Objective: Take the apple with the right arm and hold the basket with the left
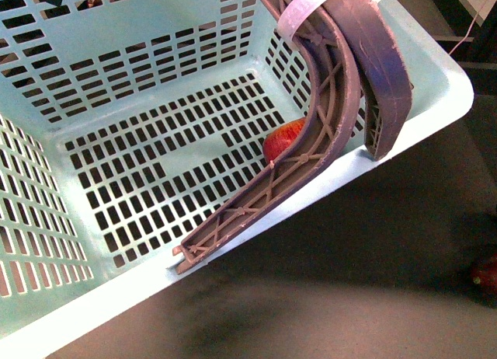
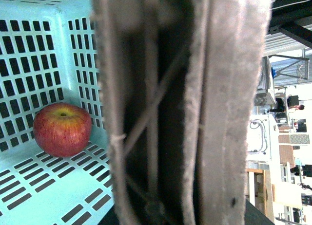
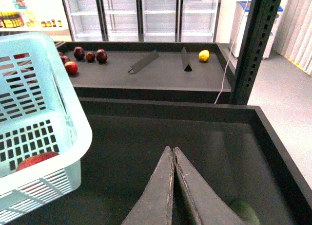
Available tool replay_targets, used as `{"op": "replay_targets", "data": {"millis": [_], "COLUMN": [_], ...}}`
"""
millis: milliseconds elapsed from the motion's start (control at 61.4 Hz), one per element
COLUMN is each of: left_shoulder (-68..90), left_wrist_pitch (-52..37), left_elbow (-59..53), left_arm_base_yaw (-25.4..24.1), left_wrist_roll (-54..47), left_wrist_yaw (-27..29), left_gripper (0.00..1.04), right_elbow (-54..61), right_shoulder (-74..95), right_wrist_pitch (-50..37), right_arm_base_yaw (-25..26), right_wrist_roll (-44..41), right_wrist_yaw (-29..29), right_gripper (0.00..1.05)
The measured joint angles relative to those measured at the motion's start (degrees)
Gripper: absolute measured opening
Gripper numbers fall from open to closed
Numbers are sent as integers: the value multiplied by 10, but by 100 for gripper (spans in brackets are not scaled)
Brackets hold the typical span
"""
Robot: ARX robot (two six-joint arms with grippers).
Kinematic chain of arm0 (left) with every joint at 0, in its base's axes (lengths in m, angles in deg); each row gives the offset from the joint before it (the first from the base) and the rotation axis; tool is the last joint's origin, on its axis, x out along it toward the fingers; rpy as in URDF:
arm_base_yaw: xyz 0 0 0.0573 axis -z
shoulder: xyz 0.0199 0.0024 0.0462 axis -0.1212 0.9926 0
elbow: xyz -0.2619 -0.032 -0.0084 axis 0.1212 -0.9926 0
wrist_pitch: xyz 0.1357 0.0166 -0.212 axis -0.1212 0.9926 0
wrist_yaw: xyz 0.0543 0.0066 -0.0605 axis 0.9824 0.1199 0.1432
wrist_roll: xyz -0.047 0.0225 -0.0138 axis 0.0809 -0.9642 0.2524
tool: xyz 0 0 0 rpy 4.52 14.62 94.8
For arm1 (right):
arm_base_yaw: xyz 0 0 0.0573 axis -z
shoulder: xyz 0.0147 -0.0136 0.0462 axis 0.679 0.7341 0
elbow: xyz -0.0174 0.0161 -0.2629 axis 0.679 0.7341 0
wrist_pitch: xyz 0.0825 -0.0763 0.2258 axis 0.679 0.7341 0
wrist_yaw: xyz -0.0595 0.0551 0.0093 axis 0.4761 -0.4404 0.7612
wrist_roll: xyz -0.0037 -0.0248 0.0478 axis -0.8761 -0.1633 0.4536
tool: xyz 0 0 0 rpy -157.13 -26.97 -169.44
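Observation:
The pale mint-green basket (image 1: 435,71) hangs tilted and fills most of the front view. The red apple (image 1: 283,139) lies on its slotted floor, half hidden behind the two brownish-purple fingers of my left gripper. In the left wrist view the apple (image 2: 62,129) rests in a corner of the basket (image 2: 29,64), with yellowish streaks round its stem. My left gripper is shut on the basket's rim. My right gripper (image 3: 172,149) is shut and holds nothing, over a dark bin to the right of the basket (image 3: 48,88). The apple (image 3: 36,160) shows through the basket wall.
A green fruit (image 3: 245,210) lies in the dark bin (image 3: 273,137) near my right fingers. A dark red fruit (image 1: 485,273) sits at the front view's right edge. Several dark fruits (image 3: 87,57) and a yellow one (image 3: 204,55) lie on the far shelf. A black post (image 3: 256,45) stands right.

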Motion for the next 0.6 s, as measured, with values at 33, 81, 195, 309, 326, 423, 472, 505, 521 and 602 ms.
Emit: {"op": "replay_targets", "data": {"millis": [33, 81, 195, 309, 326, 423, 472, 505, 521, 602], "left_shoulder": [0, 0, 0, 0, 0, 0, 0, 0, 0, 0], "left_wrist_pitch": [0, 0, 0, 0, 0, 0, 0, 0, 0, 0], "left_elbow": [0, 0, 0, 0, 0, 0, 0, 0, 0, 0], "left_arm_base_yaw": [0, 0, 0, 0, 0, 0, 0, 0, 0, 0], "left_wrist_roll": [0, 0, 0, 0, 0, 0, 0, 0, 0, 0], "left_wrist_yaw": [0, 0, 0, 0, 0, 0, -1, -1, 0, 0], "left_gripper": [15, 15, 15, 15, 15, 15, 15, 15, 15, 15], "right_elbow": [0, 0, 0, 0, 0, 0, 0, 0, 0, 0], "right_shoulder": [-8, -20, -42, -63, -65, -83, -89, -93, -96, -106], "right_wrist_pitch": [7, 19, 41, 62, 64, 81, 87, 92, 95, 104], "right_arm_base_yaw": [0, 0, 0, 0, 0, 0, 0, 0, 0, 0], "right_wrist_roll": [0, 0, 0, 0, 0, 0, 0, 0, 0, 0], "right_wrist_yaw": [0, 0, 0, 0, 0, 0, 0, 0, 0, 0], "right_gripper": [2, 2, 2, 2, 2, 2, 2, 2, 2, 2]}}
